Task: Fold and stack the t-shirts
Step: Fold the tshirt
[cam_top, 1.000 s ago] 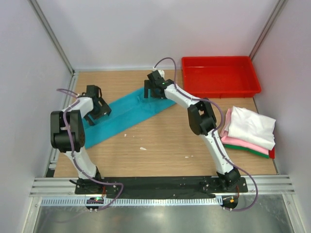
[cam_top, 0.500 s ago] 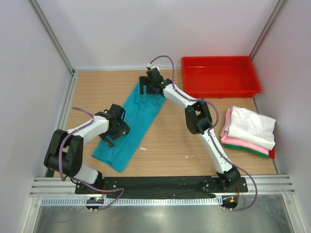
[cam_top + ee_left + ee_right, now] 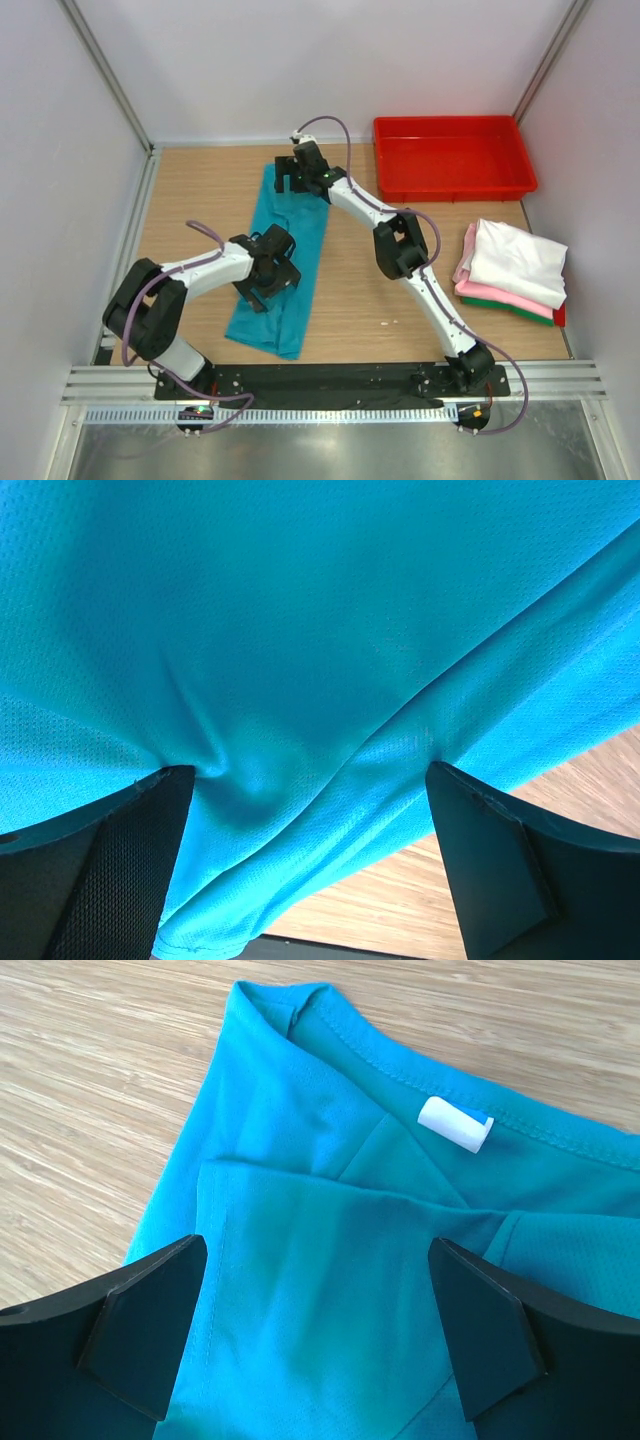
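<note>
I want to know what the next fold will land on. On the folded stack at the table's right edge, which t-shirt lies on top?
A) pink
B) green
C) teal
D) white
D: in the top view the white t-shirt covers the stack, and the edges of the pink and green t-shirts show beneath it.

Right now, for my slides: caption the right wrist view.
Open right gripper over the teal t-shirt, its white neck label showing.

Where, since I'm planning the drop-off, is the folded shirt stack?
In the top view, the folded shirt stack lies at the table's right edge, nearer than the red tray, beside the right arm.
</note>
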You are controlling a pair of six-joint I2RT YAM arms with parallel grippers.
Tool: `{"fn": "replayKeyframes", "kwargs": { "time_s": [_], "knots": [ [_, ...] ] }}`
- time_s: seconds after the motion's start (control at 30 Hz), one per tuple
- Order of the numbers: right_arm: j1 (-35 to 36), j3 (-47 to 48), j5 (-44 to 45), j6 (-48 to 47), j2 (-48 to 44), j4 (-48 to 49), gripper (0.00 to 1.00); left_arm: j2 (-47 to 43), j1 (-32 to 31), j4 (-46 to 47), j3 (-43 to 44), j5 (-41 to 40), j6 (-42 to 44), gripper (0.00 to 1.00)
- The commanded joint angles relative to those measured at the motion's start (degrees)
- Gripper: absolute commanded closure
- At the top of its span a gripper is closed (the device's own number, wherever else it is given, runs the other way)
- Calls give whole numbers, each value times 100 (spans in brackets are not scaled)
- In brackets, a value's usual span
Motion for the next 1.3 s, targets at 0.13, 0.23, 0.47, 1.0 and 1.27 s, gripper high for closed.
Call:
{"fn": "replayKeyframes", "kwargs": {
  "time_s": [0.13, 0.23, 0.47, 1.0, 1.27],
  "knots": [
    [68, 177, -381, 162, 201, -281, 0, -381, -123, -321, -275, -31, -784, 0],
    [68, 213, -425, 101, -202, -439, 0, -759, -141, -838, 4, -486, -506, 0],
    [68, -130, -284, 38, -1827, -773, 0, -1340, -193, -1613, 1307, -1113, 1961, 0],
    [349, -3488, 15, 1216, -3615, -862, 0, -1323, -202, -383, 254, -507, 2837, 0],
    [429, -3453, -170, 1401, -2649, -774, 0, -1226, -194, 232, -556, -49, 2345, 0]
  ]
}}
